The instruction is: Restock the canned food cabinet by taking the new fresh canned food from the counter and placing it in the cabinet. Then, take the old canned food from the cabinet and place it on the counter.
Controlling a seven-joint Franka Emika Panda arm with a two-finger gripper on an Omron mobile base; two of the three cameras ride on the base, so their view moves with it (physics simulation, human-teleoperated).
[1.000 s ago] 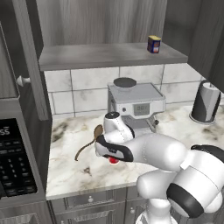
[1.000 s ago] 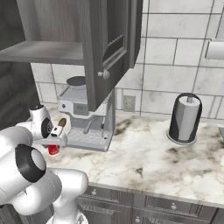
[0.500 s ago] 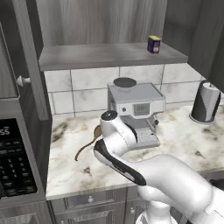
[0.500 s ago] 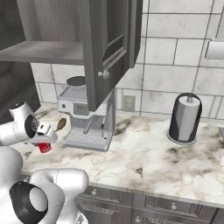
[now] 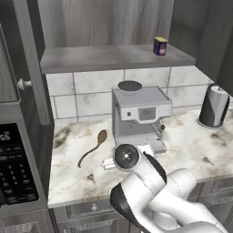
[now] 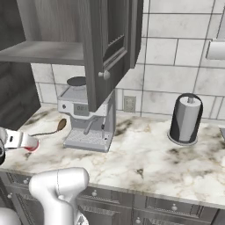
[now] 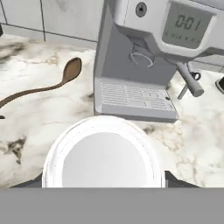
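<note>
The robot's gripper (image 6: 27, 143) carries the red can (image 6: 31, 145) above the marbled tabletop (image 6: 145, 160), fingers pinching its sides, its pale silvery top close under the hand camera; the restocking step looks under way, and the next move calls for a lift to the open cabinet's shelf (image 5: 109, 58), where the blue and yellow can (image 5: 159, 46) waits; a coffee machine (image 5: 139, 113), wooden spoon (image 5: 93, 146) and paper-towel holder (image 6: 186, 119) share the kitchen.

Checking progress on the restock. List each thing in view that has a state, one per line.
Red can: held in the gripper, above the counter.
Blue can: upright on the cabinet shelf.
Cabinet door: open.
Spoon: lying flat on the counter.
</note>
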